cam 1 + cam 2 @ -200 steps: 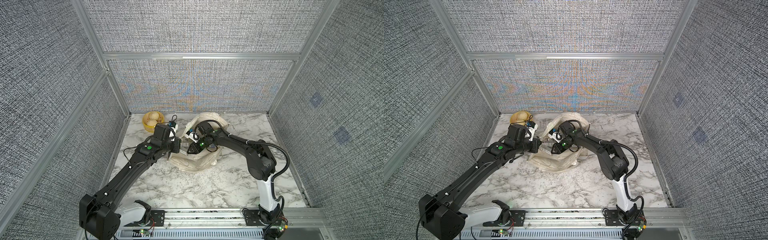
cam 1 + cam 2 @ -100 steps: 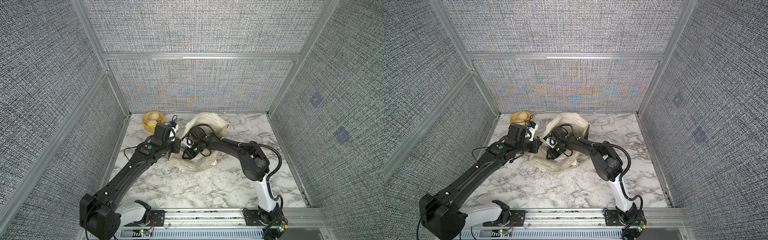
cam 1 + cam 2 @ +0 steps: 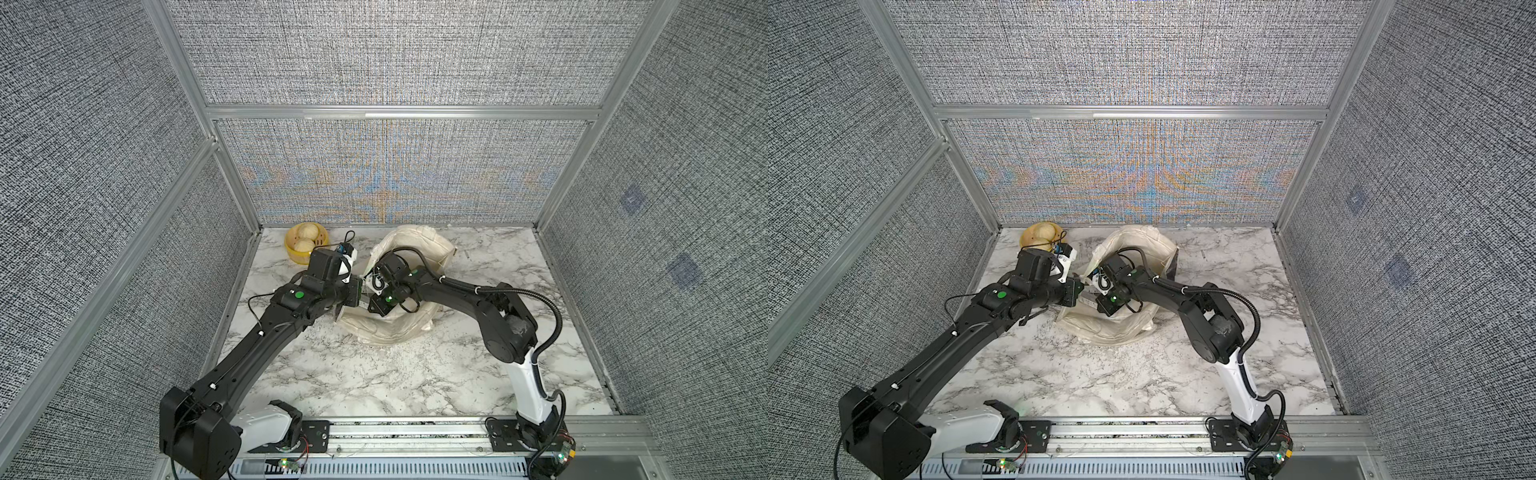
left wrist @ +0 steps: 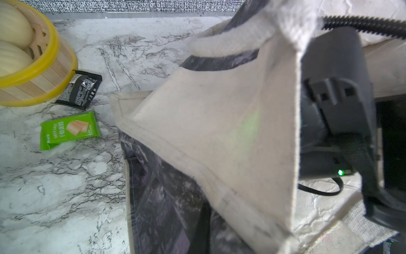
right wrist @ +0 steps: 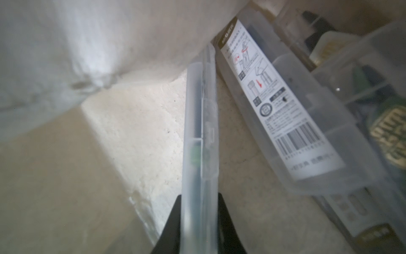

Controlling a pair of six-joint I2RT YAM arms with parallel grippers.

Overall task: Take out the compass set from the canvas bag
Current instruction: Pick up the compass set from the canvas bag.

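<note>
A large cream canvas bag (image 3: 419, 249) is lying slumped on a marble table (image 3: 374, 374), its mouth gaping toward the left arm. The left gripper (image 3: 360, 296) is pinched fully closed on the bag's rim and is holding a cream panel up like a tent flap. In the left wrist view, dark printed outer cloth is showing beneath that panel.

The right arm (image 3: 457, 286) is reaching into the opening. Inside, the right gripper (image 5: 199, 195) is clamping its two black fingers (image 5: 171, 220) narrowly around a slim translucent case (image 5: 200, 132). The case is seen edge on, with something green showing faintly through it.

Just beside it, the compass set (image 5: 274, 99) is lying on the cream lining inside the bag. It is a clear plastic box whose white label carries compass drawings and a barcode. I cannot tell whether the slim case belongs to it. More clear containers (image 5: 362, 66) are crowding behind it, too blurred to make out.

Outside the bag, near the back wall, a yellow-rimmed basket (image 4: 55, 55) is holding two pale round buns (image 4: 13, 28). A black packet (image 4: 80, 90) is lying just beside the basket, and a green snack packet (image 4: 69, 129) is lying near both on the table.
</note>
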